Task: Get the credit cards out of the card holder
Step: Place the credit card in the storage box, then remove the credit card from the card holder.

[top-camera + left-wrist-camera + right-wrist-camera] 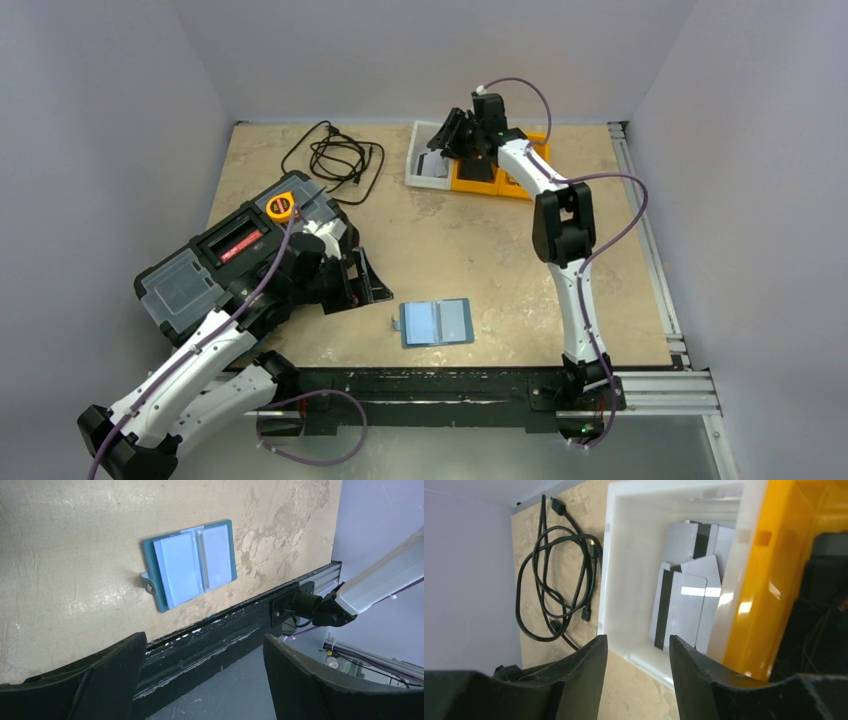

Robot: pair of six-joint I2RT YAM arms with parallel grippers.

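R gripper (638,641) jaws apart, empty, over white bin (616,555), upper centre of top view; credit cards (681,610) lie inside. L gripper (204,641) spread, empty. Card holder (436,322) lies open, lower centre on desk (480,250). Risk: clipping the bin rim on lift-off spills cards; the unpinned holder may slide.

Teal-blue card holder (436,322), pale grey black-striped credit cards (679,610), white bin (624,555)

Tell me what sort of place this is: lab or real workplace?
Probably a lab robot cell: bare grey walls box in the table, aluminium rails edge it, and the black toolbox and coiled cable look like staged props.
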